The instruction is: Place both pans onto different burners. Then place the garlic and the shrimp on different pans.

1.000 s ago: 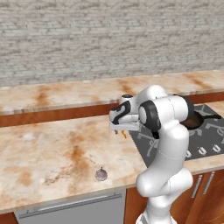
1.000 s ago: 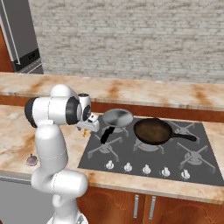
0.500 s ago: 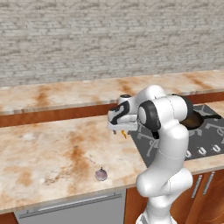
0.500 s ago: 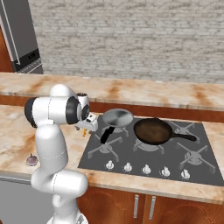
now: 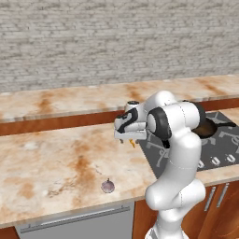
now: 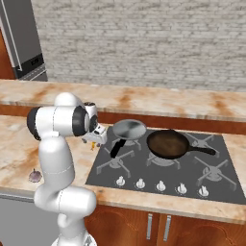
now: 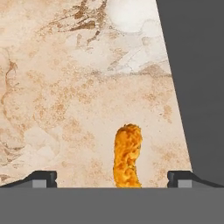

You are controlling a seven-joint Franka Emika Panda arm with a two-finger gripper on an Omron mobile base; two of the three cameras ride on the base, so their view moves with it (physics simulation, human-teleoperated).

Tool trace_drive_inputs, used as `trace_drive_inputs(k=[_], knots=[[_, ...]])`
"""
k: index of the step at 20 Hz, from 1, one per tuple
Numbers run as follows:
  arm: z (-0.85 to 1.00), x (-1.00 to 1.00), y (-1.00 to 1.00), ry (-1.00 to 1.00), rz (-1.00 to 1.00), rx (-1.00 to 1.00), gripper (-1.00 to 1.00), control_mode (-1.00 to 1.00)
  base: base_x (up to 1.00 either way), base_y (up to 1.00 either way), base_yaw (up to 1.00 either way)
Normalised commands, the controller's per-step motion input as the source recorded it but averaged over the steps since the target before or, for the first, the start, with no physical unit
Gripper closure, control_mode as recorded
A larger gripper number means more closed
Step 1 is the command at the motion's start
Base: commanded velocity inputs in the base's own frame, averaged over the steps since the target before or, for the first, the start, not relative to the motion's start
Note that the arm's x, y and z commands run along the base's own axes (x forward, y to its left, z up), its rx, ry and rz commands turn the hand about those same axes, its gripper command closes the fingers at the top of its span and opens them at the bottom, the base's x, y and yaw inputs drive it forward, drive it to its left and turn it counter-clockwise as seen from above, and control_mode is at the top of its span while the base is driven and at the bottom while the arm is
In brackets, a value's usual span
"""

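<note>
Brown and cream stone makes up the counter (image 5: 56, 163), and a grey brick wall (image 5: 116, 42) stands behind it. Over this counter hangs the gripper (image 5: 128, 139), just left of the dark cooktop (image 6: 158, 166). In the hand view its two dark finger tips (image 7: 43, 178) stand wide apart, one at each bottom corner, and the orange shrimp (image 7: 127, 162) sits between them, touching neither tip that I can see. From the side views the shrimp (image 5: 132, 142) pokes out just under the hand (it is very small there, so I cannot tell if it hangs in the air or lies on the stone). The dark edge of the cooktop runs down the right side of the hand view. On the cooktop the steel pan (image 6: 129, 129) sits on the back left burner (image 6: 126, 137), with its black handle pointing to the front. Next to it the dark pan (image 6: 167, 143) sits on the middle burner, with its handle pointing to the right. White knobs (image 6: 161, 185) line the front edge. The garlic (image 5: 108, 186) lies alone on the counter near the front edge, well apart from the gripper and from both pans. A grey fridge (image 6: 21, 43) stands at the far left.
</note>
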Motion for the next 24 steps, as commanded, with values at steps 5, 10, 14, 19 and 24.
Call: trace_drive_inputs(k=[5, 10, 14, 19, 24], knots=[[-0.27, 0.00, 0.01, 0.00, 0.00, 0.00, 1.00, -1.00, 0.00, 0.00, 0.00], [-0.20, 0.00, 0.00, 0.00, 0.02, 0.00, 1.00, -1.00, 0.00, 0.00, 0.00], [-0.02, 0.00, 0.01, 0.00, 0.01, 0.00, 1.00, -1.00, 0.00, 0.00, 0.00], [0.02, 0.00, 0.00, 0.00, 0.01, 0.00, 1.00, -1.00, 0.00, 0.00, 0.00], [0.51, 0.00, 0.00, -0.02, 0.03, 0.00, 1.00, -1.00, 0.00, 0.00, 0.00]])
